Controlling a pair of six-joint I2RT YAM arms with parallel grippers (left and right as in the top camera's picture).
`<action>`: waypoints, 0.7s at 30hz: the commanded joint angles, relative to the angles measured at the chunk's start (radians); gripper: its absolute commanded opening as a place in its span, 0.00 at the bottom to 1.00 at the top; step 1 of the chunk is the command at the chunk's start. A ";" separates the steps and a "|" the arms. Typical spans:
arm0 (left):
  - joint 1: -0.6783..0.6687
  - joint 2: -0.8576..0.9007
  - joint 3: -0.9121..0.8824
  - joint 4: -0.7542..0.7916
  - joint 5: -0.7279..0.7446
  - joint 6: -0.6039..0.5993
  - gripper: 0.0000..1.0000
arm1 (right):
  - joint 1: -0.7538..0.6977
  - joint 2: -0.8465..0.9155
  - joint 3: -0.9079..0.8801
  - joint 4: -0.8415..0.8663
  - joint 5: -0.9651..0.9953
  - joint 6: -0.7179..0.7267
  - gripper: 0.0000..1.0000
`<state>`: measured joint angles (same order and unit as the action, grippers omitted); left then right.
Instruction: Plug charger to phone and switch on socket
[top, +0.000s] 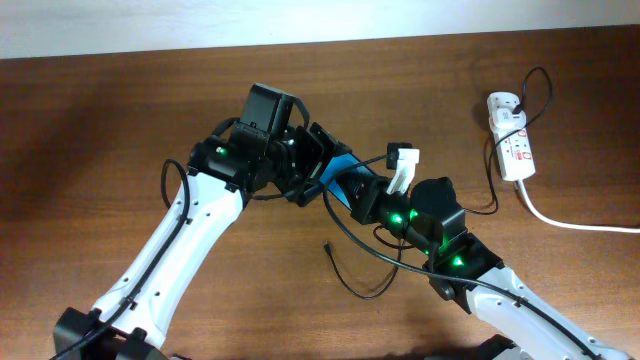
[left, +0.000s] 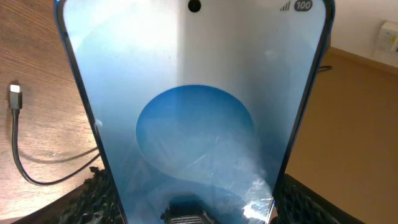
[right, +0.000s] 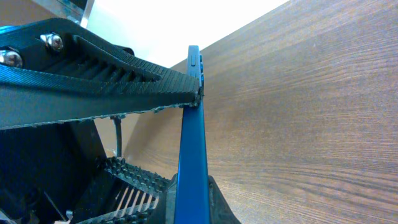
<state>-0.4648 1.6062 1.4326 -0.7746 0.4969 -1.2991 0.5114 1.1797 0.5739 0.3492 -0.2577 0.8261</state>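
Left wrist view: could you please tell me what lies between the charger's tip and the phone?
Only bare wooden table shows between the charger's tip and the left edge of the phone; nothing else lies in that stretch.

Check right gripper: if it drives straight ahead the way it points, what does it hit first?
Likely the left fingers, clamped on the phone's edge just ahead of the right gripper. Beyond them only table shows, though depth is unclear.
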 joint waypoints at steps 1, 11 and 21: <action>-0.006 -0.035 0.024 0.010 0.031 0.005 0.57 | 0.004 -0.006 0.018 0.035 -0.010 0.056 0.04; -0.006 -0.035 0.024 0.010 0.038 0.005 0.99 | 0.003 -0.006 0.018 0.053 -0.006 0.100 0.04; -0.006 -0.035 0.024 0.010 0.038 0.032 0.99 | -0.044 -0.009 0.018 0.052 -0.044 0.160 0.04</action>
<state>-0.4664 1.5967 1.4364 -0.7658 0.5236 -1.3018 0.4961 1.1812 0.5739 0.3836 -0.2668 0.9581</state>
